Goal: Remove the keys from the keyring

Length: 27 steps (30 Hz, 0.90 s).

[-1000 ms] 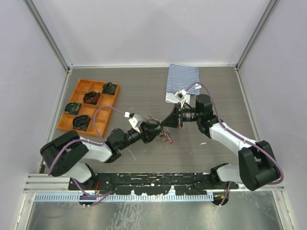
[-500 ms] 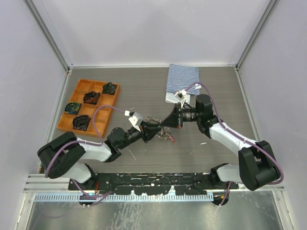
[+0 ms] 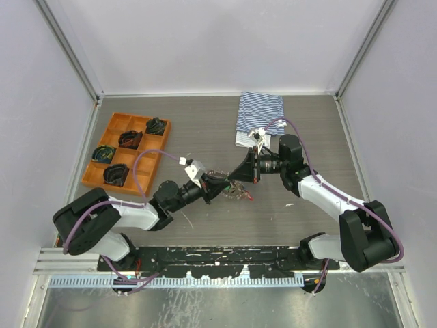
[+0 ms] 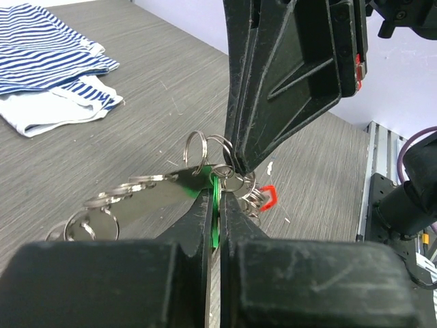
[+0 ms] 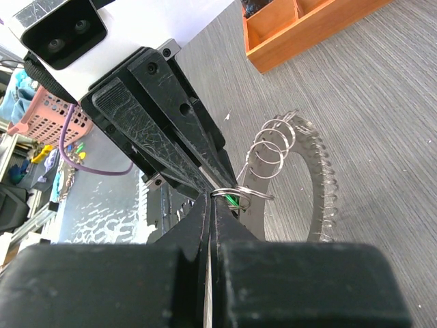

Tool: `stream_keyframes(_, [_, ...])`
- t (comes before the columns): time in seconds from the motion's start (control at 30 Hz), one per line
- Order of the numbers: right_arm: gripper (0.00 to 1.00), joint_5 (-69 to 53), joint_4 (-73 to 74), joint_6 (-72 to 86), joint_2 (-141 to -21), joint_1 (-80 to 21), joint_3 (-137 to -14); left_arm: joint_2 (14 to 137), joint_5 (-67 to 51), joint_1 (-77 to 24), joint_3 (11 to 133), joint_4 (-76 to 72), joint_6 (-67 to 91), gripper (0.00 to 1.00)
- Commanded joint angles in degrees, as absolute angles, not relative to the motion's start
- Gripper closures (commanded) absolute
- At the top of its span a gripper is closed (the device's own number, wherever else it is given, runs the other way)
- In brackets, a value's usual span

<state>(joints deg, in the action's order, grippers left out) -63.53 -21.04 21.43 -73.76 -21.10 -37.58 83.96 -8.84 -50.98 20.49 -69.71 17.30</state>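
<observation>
Green plastic marks the key (image 4: 214, 208) clamped in the closed left tool (image 4: 217, 193), while the right tool (image 5: 209, 199) pinches the keyring (image 5: 325, 179) beside it over the middle of the counter (image 3: 205, 130), so no keys (image 4: 268, 197) look freed yet and every removal remains.

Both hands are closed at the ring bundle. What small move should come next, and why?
Probably the left hand should draw the green key slowly away from the right hand, sliding it along its ring. Both hands are shut, tip to tip: the left pinches the green key, the right pinches a ring of the keyring, so the key looks ready to work off.
</observation>
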Motion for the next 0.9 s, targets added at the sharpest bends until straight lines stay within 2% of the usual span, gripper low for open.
stream_keyframes(0.0, [0.99,-64.7,-24.2,21.5,-71.4,-20.9,-38.1,81.0,-9.6,-50.7,21.8,-69.7,16.7,1.00])
stream_keyframes(0.1, [0.99,-63.5,-21.1,18.6,-71.3,-20.9,-38.8,77.8,-9.8,-50.7,21.9,-64.3,17.4,1.00])
stream_keyframes(0.37, [0.97,-62.0,-16.7,12.1,-70.8,-21.2,-39.1,66.8,-12.2,-50.7,27.0,-35.5,25.1,1.00])
stream_keyframes(0.6, [0.82,-64.3,-14.7,9.2,-70.0,-21.5,-39.9,62.9,-15.1,-49.5,31.8,-22.2,32.1,1.00])
stream_keyframes(0.87, [0.63,-65.6,1.5,-6.3,-67.5,-20.9,-45.5,62.6,-24.9,-43.7,37.0,-14.6,45.6,1.00])
